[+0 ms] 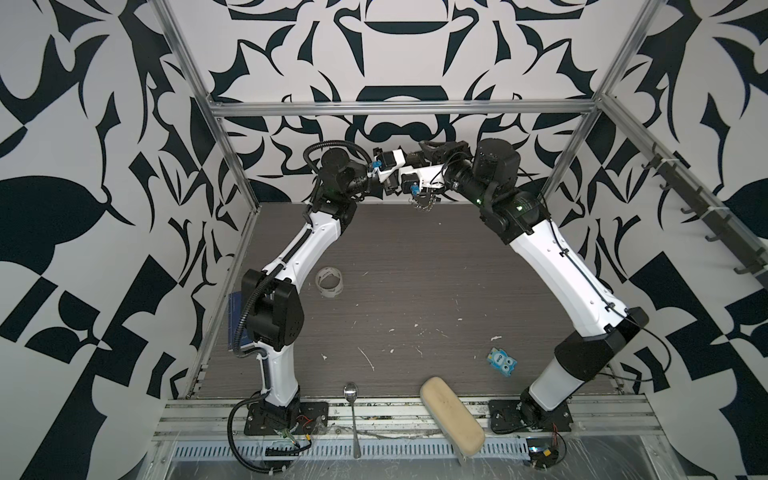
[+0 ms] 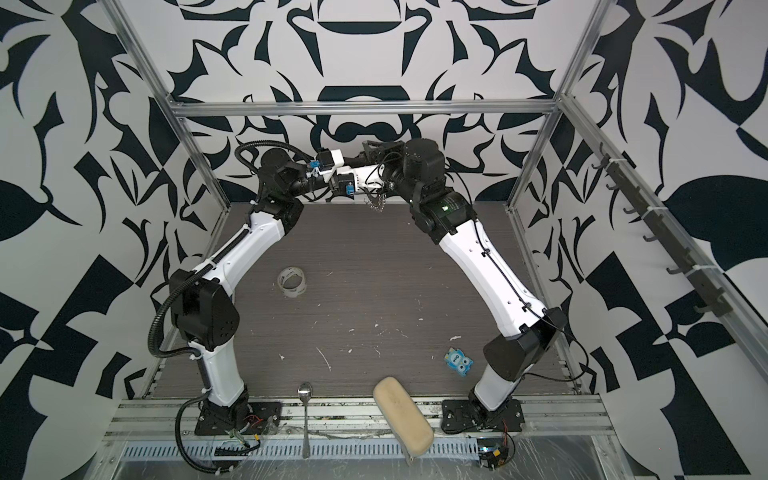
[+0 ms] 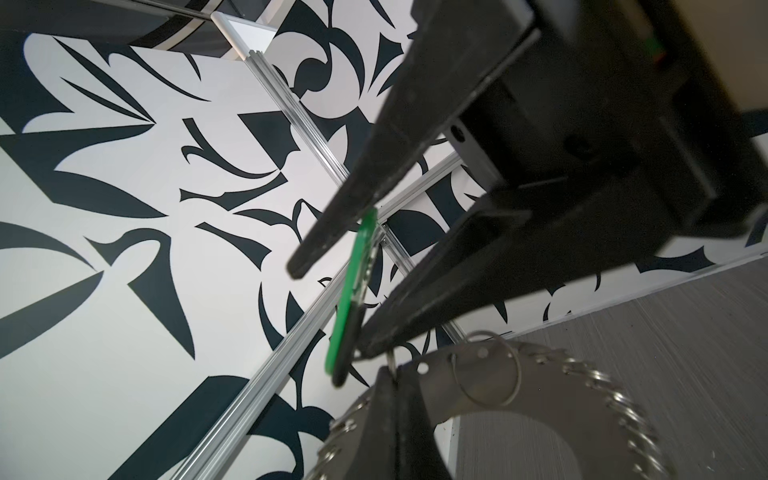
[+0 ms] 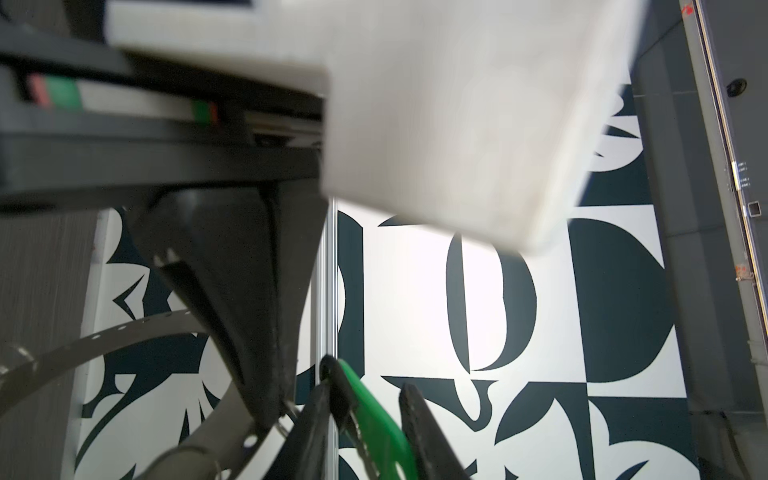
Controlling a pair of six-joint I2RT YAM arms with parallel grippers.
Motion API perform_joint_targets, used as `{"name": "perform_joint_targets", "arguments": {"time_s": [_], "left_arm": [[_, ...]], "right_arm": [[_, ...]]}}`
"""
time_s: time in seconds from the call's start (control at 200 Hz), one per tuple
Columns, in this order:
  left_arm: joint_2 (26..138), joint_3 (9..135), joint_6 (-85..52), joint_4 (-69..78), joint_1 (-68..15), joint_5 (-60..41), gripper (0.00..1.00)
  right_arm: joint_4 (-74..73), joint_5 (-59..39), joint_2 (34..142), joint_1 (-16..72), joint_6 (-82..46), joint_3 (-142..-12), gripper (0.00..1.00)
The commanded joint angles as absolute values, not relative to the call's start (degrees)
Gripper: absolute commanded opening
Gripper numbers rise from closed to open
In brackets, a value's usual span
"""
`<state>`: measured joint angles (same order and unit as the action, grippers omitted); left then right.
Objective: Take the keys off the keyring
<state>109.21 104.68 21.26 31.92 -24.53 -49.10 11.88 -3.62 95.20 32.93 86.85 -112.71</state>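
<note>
Overhead, in both top views, the left arm (image 1: 299, 249) and the right arm (image 1: 552, 270) are seen raised and bent inward, their wrists meeting above the far edge of the table (image 1: 415, 291); the keyring (image 1: 424, 202) is seen hanging just below that meeting point, clear of the table; a tape roll (image 1: 329, 282), a spoon (image 1: 350, 391), a beige case (image 1: 451, 415) and a blue packet (image 1: 502, 360) lie on or near the table, well apart from it. In the left wrist view, the left pincer (image 3: 392, 386) is shown fully closed, its tips clamped on the flat perforated band of the keyring (image 3: 561, 386), along which small silvery pieces are strung; the right pincer (image 3: 331, 309) is shown partly parted, and the green key (image 3: 352, 291) is seen edge-on in the gap, its dark end just beside the left pincer's tip; whether the key is joined to the keyring cannot be told. In the right wrist view, the same parted fingers of the right pincer (image 4: 368, 390) are seen with the green key (image 4: 382, 428) resting against one finger and apart from the other, so it is not squeezed; the left pincer (image 4: 270, 411) is seen closed on the keyring (image 4: 124, 331) just beside it.
</note>
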Motion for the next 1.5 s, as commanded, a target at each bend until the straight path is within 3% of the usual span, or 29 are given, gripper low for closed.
{"name": "perform_joint_targets", "arguments": {"time_s": [0.0, 0.465, 0.63, 0.81, 1.035, 1.1, 1.265, 1.495], "left_arm": [[106.95, 106.34, 19.69, 36.61, -26.02, -52.76, 0.00], [106.87, 105.56, 15.17, 40.91, -24.98, -52.65, 0.00], [107.49, 105.94, 11.34, 45.04, -24.47, -52.57, 0.00], [106.89, 105.27, 10.75, 45.68, -23.94, -52.83, 0.00], [105.36, 102.84, 10.82, 46.69, -23.56, -52.50, 0.00], [105.12, 102.27, 10.64, 47.17, -23.51, -52.53, 0.00], [105.03, 101.61, 9.87, 48.59, -23.38, -52.35, 0.00], [104.69, 101.16, 9.62, 48.95, -23.39, -52.40, 0.00]], "right_arm": [[7.03, -4.78, 94.18, 33.49, 85.35, -110.57, 0.40], [-15.59, -2.59, 91.32, 34.32, 87.55, -103.09, 0.53], [-15.98, -3.65, 89.18, 34.28, 86.15, -101.47, 0.59], [-15.32, -4.14, 87.23, 34.08, 85.72, -100.27, 0.60], [-10.37, -8.51, 83.73, 32.92, 68.64, -102.31, 0.65], [-7.00, -9.99, 82.96, 32.55, 62.42, -104.46, 0.75], [-0.26, -12.58, 82.60, 31.05, 51.90, -108.56, 0.77], [10.30, -8.21, 85.43, 29.19, 43.70, -114.88, 0.78]]}}
